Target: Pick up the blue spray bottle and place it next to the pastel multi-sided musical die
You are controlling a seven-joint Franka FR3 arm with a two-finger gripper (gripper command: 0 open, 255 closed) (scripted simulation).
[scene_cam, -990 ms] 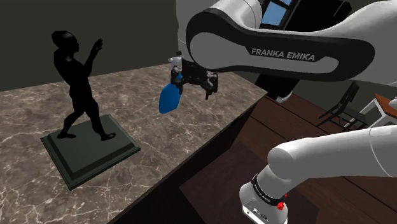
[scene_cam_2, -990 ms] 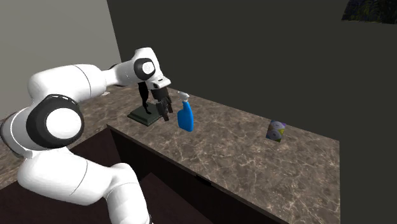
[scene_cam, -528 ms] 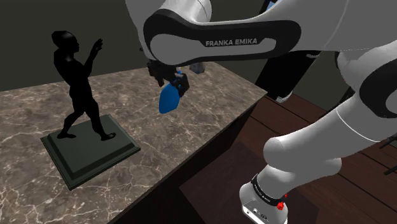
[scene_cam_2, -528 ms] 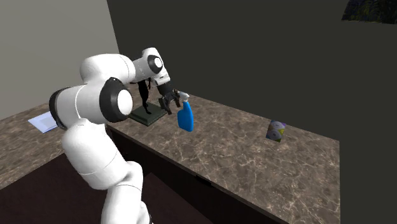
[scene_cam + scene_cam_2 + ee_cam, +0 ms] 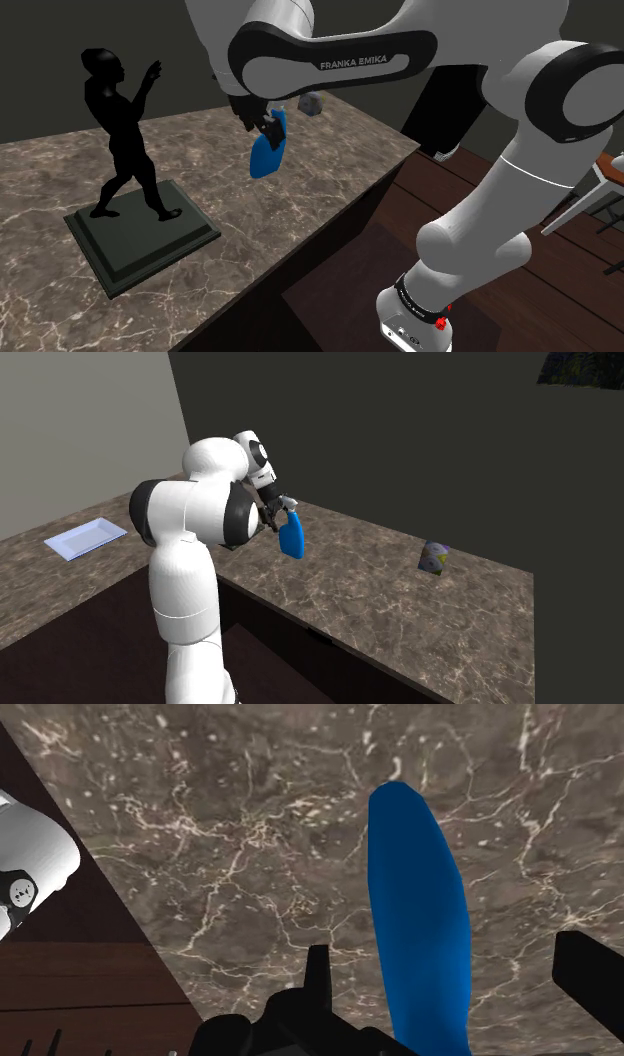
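A blue spray bottle (image 5: 267,152) stands on the brown marble counter (image 5: 330,160). My gripper (image 5: 264,124) is open around it, under the white forearm. In the second exterior view the bottle (image 5: 292,538) stands by the gripper (image 5: 275,512) on the counter's near part. The wrist view has the blue bottle (image 5: 420,934) running out between the black fingers (image 5: 318,972), with my gripper (image 5: 450,1004) above bare marble. The pastel die (image 5: 433,558) lies far along the counter; in the shoulder view the die (image 5: 311,103) sits just beyond the forearm.
A black figure statue (image 5: 122,130) stands on a dark square base (image 5: 150,240) at the shoulder view's left. A pale blue tray (image 5: 85,538) lies on a side counter. The counter edge (image 5: 330,225) drops to a wooden floor beside my stand (image 5: 412,322).
The arm's elbow and upper links have swung round, towards the shoulder view's left. The gripper has moved to the bottle; the bottle stays at the same spot on the counter.
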